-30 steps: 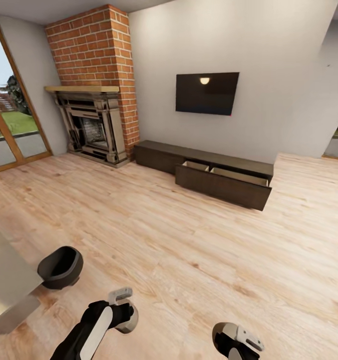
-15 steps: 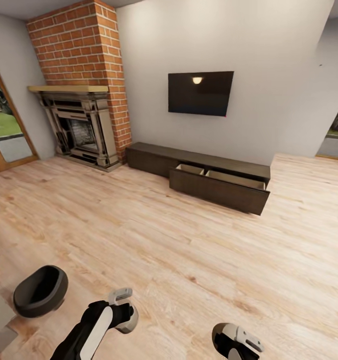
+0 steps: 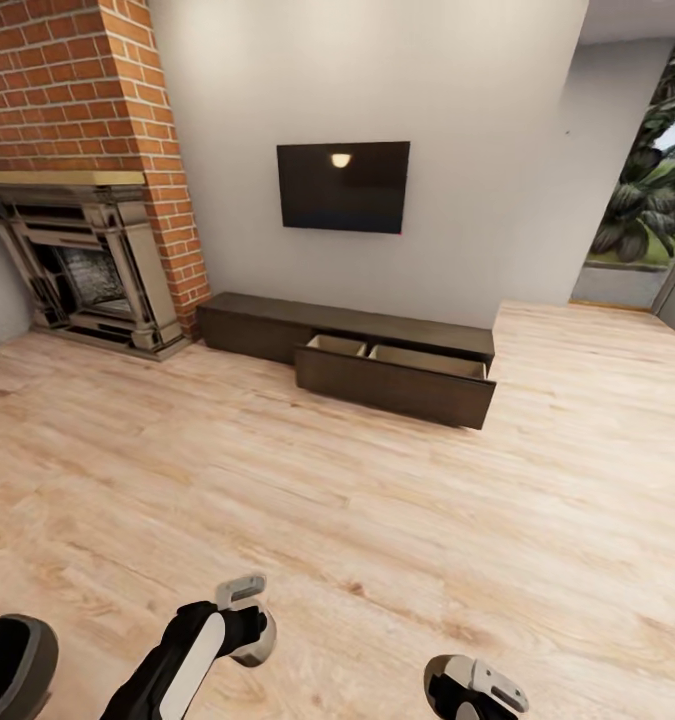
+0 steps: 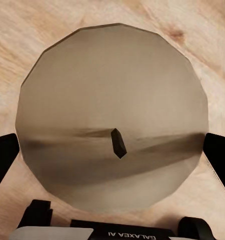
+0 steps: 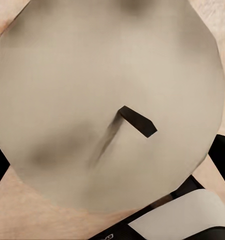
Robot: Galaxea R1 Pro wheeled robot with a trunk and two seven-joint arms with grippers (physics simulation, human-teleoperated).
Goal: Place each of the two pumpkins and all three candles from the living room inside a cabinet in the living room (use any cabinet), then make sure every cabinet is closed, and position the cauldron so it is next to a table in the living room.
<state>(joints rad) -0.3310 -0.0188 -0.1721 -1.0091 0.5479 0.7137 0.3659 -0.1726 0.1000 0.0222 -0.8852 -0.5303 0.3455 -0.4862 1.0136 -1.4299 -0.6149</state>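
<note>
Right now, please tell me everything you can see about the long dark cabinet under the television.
The cabinet is a long, low, dark brown wooden unit standing on the floor against the grey wall, right of the brick fireplace. Its right-hand drawer is pulled open, with a handleless front and a pale beige interior split into two compartments. What lies inside cannot be seen.

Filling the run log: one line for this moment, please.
left end effector: candle held | right end effector: second candle held | cabinet: drawer open | cauldron: on floor

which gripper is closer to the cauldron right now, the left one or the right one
Left. The cauldron sits at the head view's lower-left corner, on the left gripper's outer side. The right gripper is farther off, beyond the left one.
</note>
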